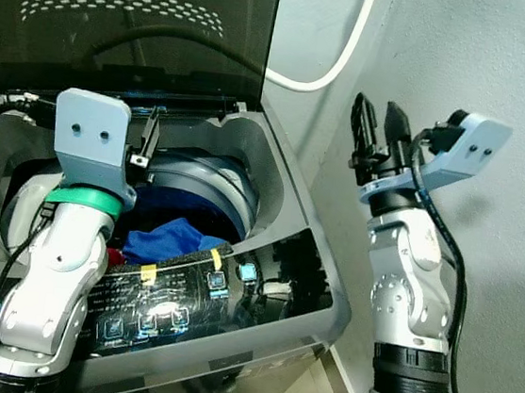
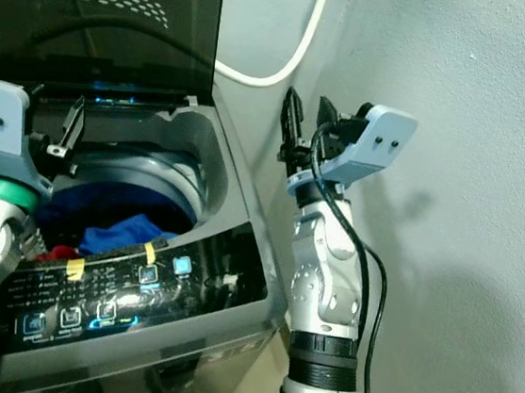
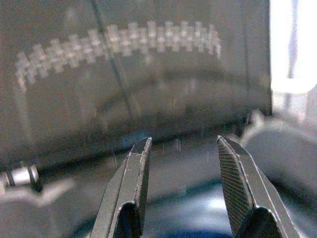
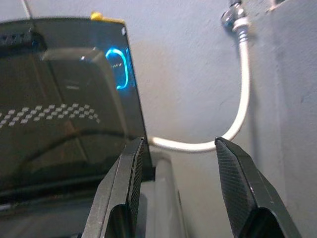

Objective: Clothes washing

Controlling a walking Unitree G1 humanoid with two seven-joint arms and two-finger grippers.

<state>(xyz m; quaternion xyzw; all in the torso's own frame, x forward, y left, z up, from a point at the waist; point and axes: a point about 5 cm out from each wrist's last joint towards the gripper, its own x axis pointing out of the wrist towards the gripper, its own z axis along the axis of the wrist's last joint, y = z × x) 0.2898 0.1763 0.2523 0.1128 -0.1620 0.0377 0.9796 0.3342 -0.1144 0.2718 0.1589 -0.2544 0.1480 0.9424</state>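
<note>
A top-loading washing machine [image 1: 303,258] stands before me with its dark glass lid [image 1: 121,19] raised upright. Blue clothes [image 1: 168,238] and a bit of red cloth [image 1: 115,257] lie in the drum [image 1: 217,177]. My left gripper [image 1: 145,141] hovers over the drum's rim, open and empty, pointing at the lid [image 3: 148,74]. My right gripper [image 1: 376,129] is lifted beside the machine near the wall, open with nothing between its fingers [image 4: 237,183]; it faces the lid's edge [image 4: 131,99].
The lit control panel [image 1: 174,305] runs along the machine's front. A white hose [image 1: 340,54] loops down the grey wall [image 1: 506,54] from a tap [image 4: 233,17]. The wall stands close on the right of the machine.
</note>
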